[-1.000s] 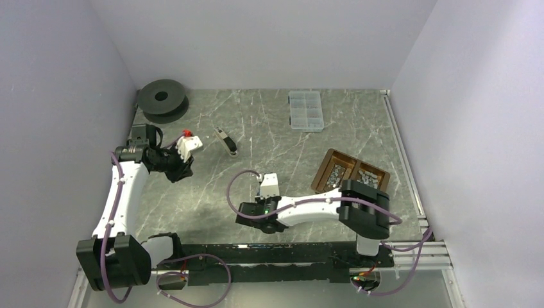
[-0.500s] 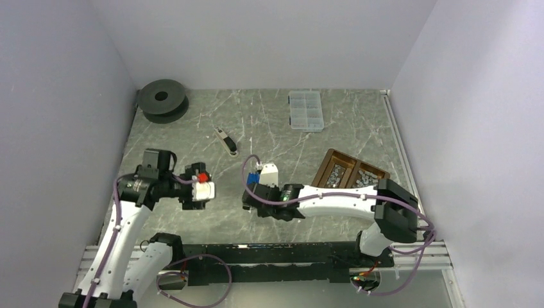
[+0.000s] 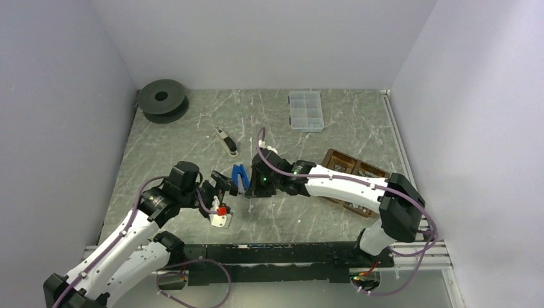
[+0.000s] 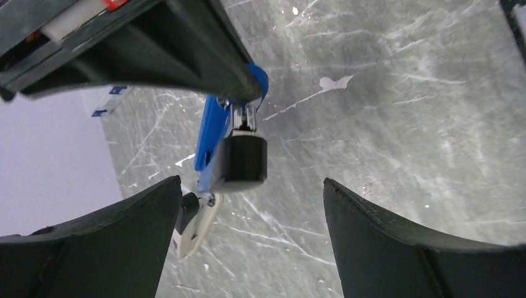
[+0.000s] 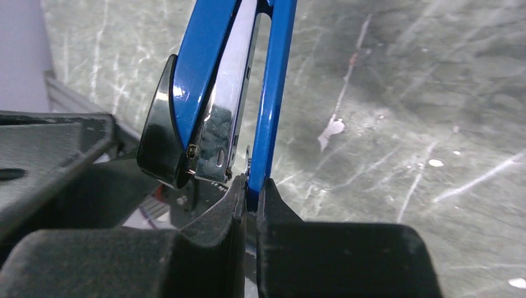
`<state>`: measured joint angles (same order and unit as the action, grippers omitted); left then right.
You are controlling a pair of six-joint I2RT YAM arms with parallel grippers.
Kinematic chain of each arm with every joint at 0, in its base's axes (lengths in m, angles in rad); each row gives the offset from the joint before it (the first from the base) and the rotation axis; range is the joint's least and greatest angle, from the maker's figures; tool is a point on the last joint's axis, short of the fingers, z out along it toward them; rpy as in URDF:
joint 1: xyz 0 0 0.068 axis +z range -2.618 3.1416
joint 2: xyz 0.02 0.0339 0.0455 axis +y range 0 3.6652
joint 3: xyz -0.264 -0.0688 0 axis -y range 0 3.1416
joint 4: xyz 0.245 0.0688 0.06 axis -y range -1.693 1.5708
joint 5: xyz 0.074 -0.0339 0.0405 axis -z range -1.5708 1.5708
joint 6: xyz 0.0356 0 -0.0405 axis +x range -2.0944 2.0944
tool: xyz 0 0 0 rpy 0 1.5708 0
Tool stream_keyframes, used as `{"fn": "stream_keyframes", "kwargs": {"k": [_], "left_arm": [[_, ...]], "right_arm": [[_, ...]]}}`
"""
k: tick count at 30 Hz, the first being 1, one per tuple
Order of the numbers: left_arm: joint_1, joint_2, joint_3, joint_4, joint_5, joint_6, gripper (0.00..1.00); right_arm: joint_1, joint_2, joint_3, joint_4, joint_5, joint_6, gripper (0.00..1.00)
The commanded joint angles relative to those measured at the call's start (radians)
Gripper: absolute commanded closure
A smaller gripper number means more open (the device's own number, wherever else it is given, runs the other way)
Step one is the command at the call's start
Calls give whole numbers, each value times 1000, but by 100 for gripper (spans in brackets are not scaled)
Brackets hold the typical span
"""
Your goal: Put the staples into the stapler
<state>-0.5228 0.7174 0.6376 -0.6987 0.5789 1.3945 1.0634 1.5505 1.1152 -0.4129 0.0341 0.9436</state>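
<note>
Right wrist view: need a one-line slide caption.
Right gripper, jaws shut on one thin blue arm of the opened stapler, chrome magazine exposed, grey marbled table behind.

Stapler (image 3: 240,178) near centre; tray (image 3: 331,154) right of it, staples (image 3: 365,171) apparently inside; compartment box (image 3: 305,110) behind; spool (image 3: 161,98) far-left

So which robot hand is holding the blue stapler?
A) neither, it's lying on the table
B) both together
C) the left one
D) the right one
D: the right gripper is pinched shut on the thin lower plate of the blue stapler, while the left gripper has its fingers spread wide apart.
</note>
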Motion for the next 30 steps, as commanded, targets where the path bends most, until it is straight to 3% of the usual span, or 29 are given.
{"fn": "stream_keyframes", "kwargs": {"k": [1,5,10,19,30], "left_arm": [[-64,30,-38,167,-91,96,11],[-120,111,-27,210,-184,48,14],[-146,137,-11,171,-174,53,24],[-155,196,55,124,-203,-15,59],[-149,187,119,-12,-286,-107,92]], "right_arm": [[-43,17,56,145,-216,10,100],[-65,34,43,179,-311,28,100],[-92,46,6,234,-406,57,100],[-116,66,-48,278,-459,69,100],[-147,79,-241,400,-521,95,100]]}}
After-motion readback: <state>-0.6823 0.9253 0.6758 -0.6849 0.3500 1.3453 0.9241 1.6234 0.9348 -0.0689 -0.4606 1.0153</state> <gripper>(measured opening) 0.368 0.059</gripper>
